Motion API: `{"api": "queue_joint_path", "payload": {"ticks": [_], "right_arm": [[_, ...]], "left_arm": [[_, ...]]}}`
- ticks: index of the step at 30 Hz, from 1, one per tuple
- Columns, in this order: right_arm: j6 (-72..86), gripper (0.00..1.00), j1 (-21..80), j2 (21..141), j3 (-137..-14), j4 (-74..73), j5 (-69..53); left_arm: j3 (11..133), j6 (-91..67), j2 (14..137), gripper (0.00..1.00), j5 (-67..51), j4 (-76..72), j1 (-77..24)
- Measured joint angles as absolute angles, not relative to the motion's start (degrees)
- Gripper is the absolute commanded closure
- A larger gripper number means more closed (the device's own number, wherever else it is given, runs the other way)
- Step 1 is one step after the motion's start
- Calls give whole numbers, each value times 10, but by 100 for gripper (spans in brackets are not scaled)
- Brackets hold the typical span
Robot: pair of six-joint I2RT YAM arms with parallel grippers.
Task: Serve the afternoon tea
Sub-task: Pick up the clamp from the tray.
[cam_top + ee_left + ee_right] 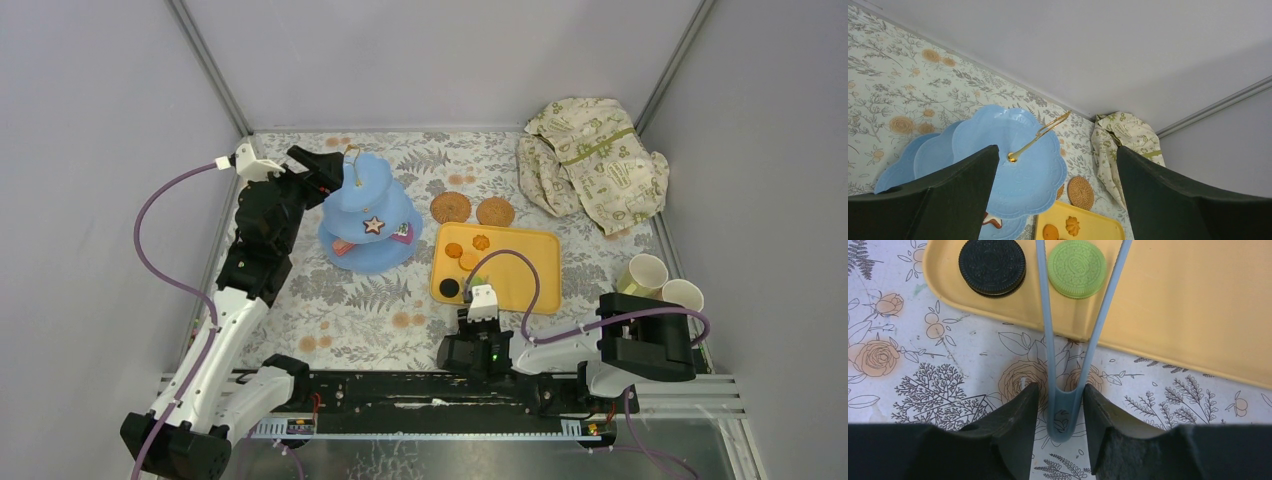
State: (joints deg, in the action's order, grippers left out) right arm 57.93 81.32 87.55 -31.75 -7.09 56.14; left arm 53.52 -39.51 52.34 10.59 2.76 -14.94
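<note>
Top external view has the afternoon tea scattered over the flowered table (350, 310). The light-blue stand (365, 215) sits back left with a star biscuit (373, 225) on a lower tier. Two woven coasters (451, 207) lie just right of it, and two pale cups (645, 272) are over at the right edge (leaning or lying, I can't say which). More biscuits (468, 250) are on the yellow tray (530, 270), and a cream cloth (590, 165) is bunched in the far corner.

The left tool (318, 165) hangs beside the top of the stand, spread wide and holding nothing. Its own camera shows the top tier (998, 135) and the gold loop handle (1040, 135) between its fingers.

The right tool (1059, 390) is low at the tray's near edge, its fingers either side of the hinged end of the grey tongs (1064, 410). I cannot tell whether it is actually squeezing them. The tong arms reach onto the tray, with a green biscuit (1077, 261) between them and a black sandwich biscuit (992, 266) just outside.

The biscuits look like small, hard, light plastic, smooth enough to squirt out of thin tong tips. I'd pinch each across its full width, flat and gently. The tongs are springy, so the hold wants to be partway up the arms, not on the hinge. The stand seems light but tall and tippy, so the loop handle is the sensible place to take it.
</note>
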Motion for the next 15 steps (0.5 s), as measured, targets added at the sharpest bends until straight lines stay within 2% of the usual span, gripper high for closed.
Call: {"api": "queue_joint_path", "payload": {"ticks": [9, 15], "right_arm": [[600, 72, 813, 846, -320, -138, 545], [576, 72, 803, 780, -356, -202, 517]], "left_arm": [[533, -395, 523, 6, 106, 25, -149], [533, -396, 523, 6, 106, 25, -149]]}}
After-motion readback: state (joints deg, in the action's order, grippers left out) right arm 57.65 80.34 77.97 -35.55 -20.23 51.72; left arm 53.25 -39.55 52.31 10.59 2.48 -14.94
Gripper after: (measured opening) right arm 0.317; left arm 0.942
